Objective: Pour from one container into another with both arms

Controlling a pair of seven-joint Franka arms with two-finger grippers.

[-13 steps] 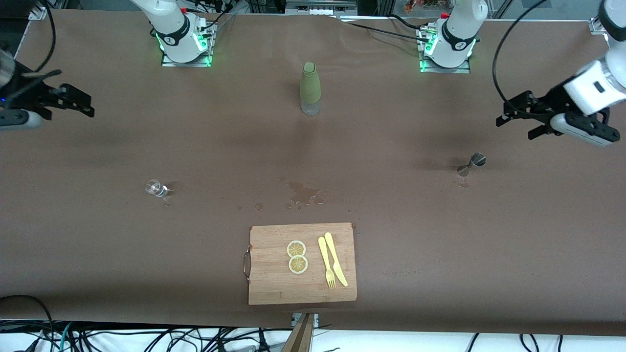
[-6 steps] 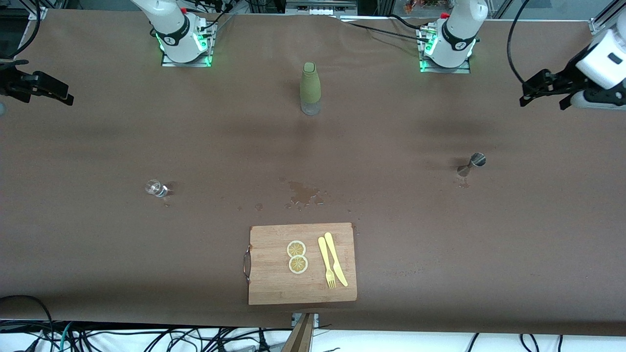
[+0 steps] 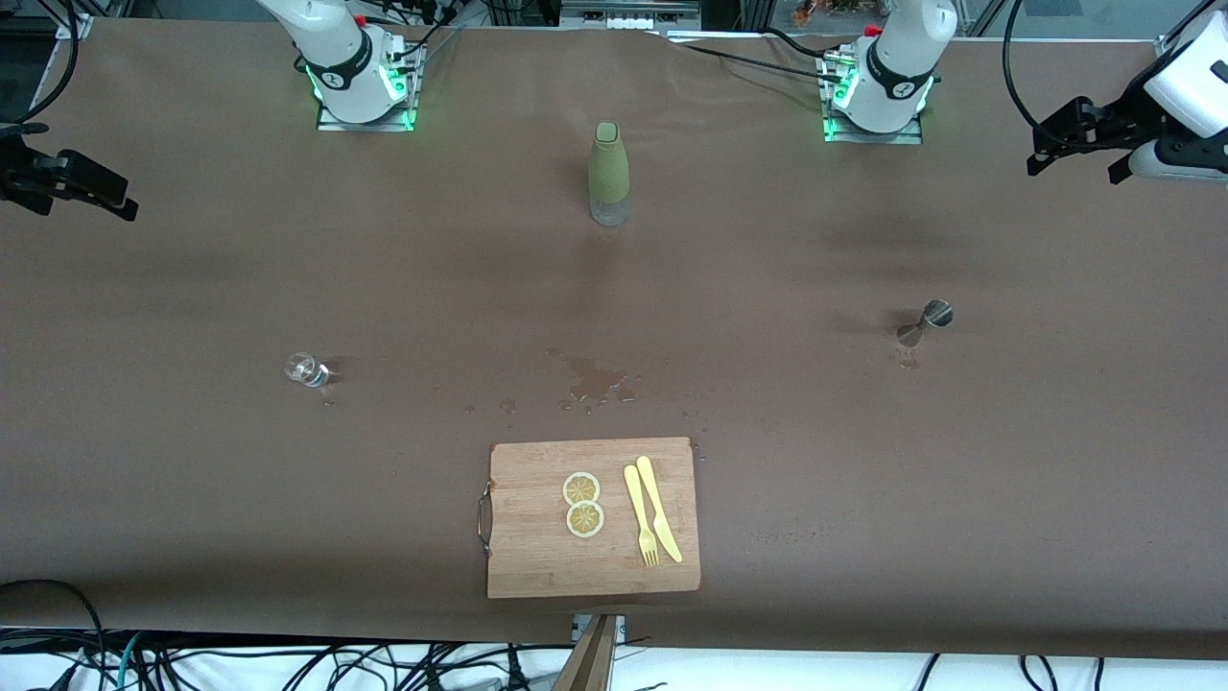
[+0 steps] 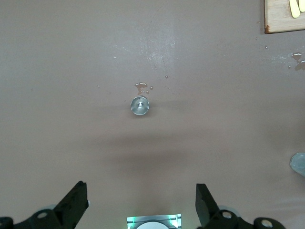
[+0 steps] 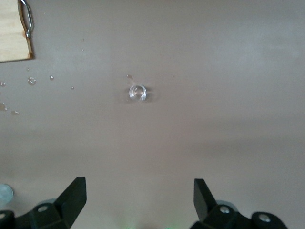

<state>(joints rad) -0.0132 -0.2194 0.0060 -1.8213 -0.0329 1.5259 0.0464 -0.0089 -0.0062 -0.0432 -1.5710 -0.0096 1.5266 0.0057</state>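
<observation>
The tiny clear glass [image 3: 305, 369] stands upright on the brown table toward the right arm's end; the right wrist view looks straight down on the glass [image 5: 137, 92]. The steel jigger [image 3: 926, 321] stands toward the left arm's end, and the left wrist view shows the jigger [image 4: 139, 105] from above. My right gripper [image 3: 86, 192] hangs open and empty high over its end of the table, well away from the glass. My left gripper [image 3: 1072, 171] hangs open and empty over the other end, well away from the jigger. Both wrist views show the jaws wide apart: the left gripper [image 4: 140, 202] and the right gripper [image 5: 138, 193].
An olive-sleeved bottle [image 3: 609, 173] stands mid-table near the bases. A wet spill [image 3: 595, 379] lies between it and a wooden cutting board [image 3: 537, 557] near the front edge. The board carries two lemon slices [image 3: 582, 504], a yellow fork [image 3: 640, 518] and a yellow knife [image 3: 660, 509].
Both arms have drawn outward and toward the bases' side of the table, away from the glass and the jigger. Neither of those has moved.
</observation>
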